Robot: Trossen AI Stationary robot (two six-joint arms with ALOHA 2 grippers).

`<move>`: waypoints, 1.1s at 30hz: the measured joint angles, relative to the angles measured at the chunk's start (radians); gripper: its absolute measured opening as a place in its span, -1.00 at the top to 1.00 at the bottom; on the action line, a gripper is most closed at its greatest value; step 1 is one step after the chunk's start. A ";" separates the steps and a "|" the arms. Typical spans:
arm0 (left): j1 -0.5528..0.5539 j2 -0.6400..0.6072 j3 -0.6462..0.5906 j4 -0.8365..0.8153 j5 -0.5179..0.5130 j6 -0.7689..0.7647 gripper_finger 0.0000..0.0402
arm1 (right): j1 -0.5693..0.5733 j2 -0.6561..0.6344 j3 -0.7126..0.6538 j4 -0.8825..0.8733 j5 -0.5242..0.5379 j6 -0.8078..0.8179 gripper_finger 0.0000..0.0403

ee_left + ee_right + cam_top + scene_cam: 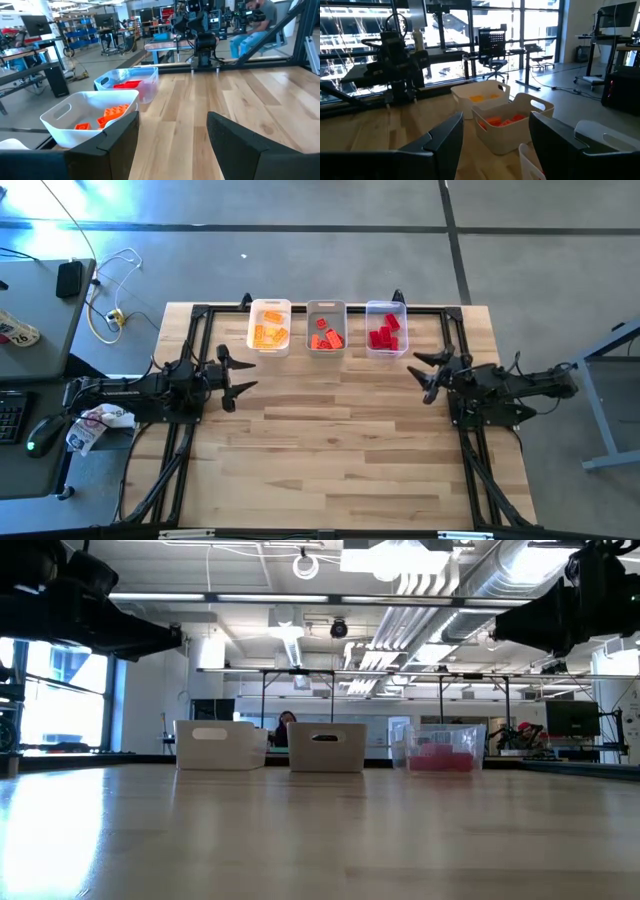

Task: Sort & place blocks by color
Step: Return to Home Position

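1. Left gripper (240, 374): spread open, empty, above the left side of the table (330, 440).
2. Right gripper (422, 375): open, empty, above the right side.
3. Yellow blocks (268, 333) in white bin (270, 304), orange blocks (326, 337) in grey bin (326, 305), red blocks (384, 335) in clear bin (386, 305).

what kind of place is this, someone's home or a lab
Most likely a robotics lab or open workshop: exposed silver ceiling ducts, blue storage shelves, and a black office chair by tall windows.

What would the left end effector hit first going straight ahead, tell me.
Bare table ahead of the open left end effector; the way looks free until, likely, the right end effector facing it across the table.
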 joint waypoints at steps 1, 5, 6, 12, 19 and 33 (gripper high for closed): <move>0.000 0.000 0.000 0.001 0.000 0.000 -0.10 | 0.000 0.000 0.000 -0.007 -0.004 0.000 -0.05; 0.000 0.000 0.000 0.001 0.001 0.000 -0.10 | 0.000 0.000 0.000 -0.017 -0.006 0.000 -0.05; 0.000 0.000 0.000 0.000 0.000 0.000 -0.10 | 0.000 0.000 0.000 -0.017 -0.006 0.000 -0.05; 0.000 0.000 0.000 0.001 0.001 0.000 -0.10 | 0.000 0.000 0.000 -0.017 -0.006 0.000 -0.05; 0.000 0.000 0.000 0.001 0.001 0.000 -0.10 | 0.000 0.000 0.000 -0.017 -0.006 0.000 -0.05; 0.000 0.000 0.000 0.001 0.001 0.000 -0.10 | 0.000 0.000 0.000 -0.017 -0.006 0.000 -0.05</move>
